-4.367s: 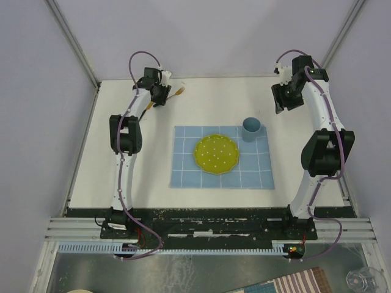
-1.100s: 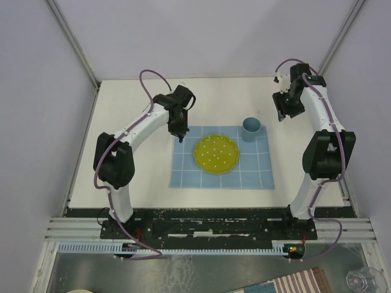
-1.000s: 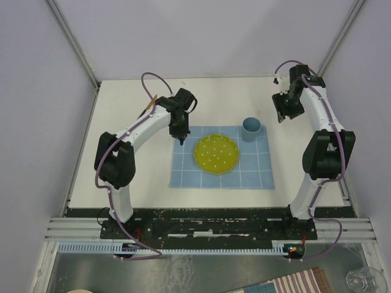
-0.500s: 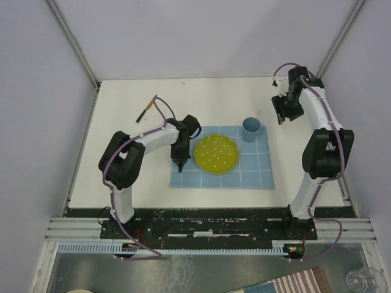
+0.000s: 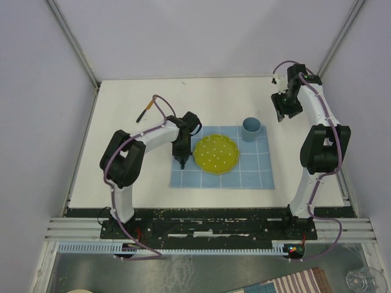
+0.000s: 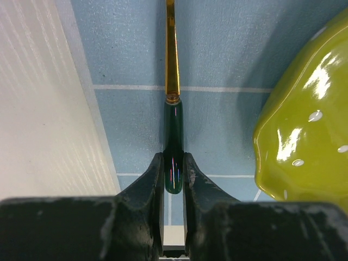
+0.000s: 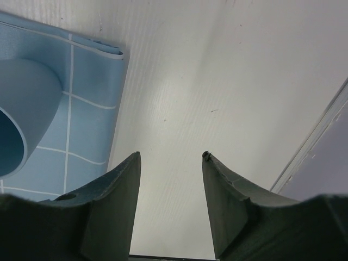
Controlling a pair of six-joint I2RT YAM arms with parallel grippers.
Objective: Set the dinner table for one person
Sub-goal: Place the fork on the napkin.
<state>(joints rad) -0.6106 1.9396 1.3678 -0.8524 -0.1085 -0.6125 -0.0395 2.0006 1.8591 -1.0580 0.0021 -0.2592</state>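
My left gripper (image 5: 181, 162) is low over the left part of the light-blue grid placemat (image 5: 256, 174), just left of the yellow-green plate (image 5: 215, 153). It is shut on the dark green handle of a gold utensil (image 6: 172, 65), which points away from my left gripper (image 6: 173, 157) along the mat, beside the plate (image 6: 304, 125). A blue cup (image 5: 252, 128) stands on the mat's far right corner. My right gripper (image 5: 282, 113) hangs open and empty over the white dinner table (image 5: 214, 97) to the right of the cup. In the right wrist view the right gripper (image 7: 171, 156) has only bare tabletop between its fingers.
A second gold utensil with a dark handle (image 5: 145, 110) lies on the table at the back left. The cup (image 7: 16, 125) and the mat's corner (image 7: 89, 76) sit left of the right fingers. Grey walls close in the table's far edge and sides.
The left arm carried the utensil from the back left of the table down to the mat beside the plate. The right arm barely moved and its jaws stayed open.
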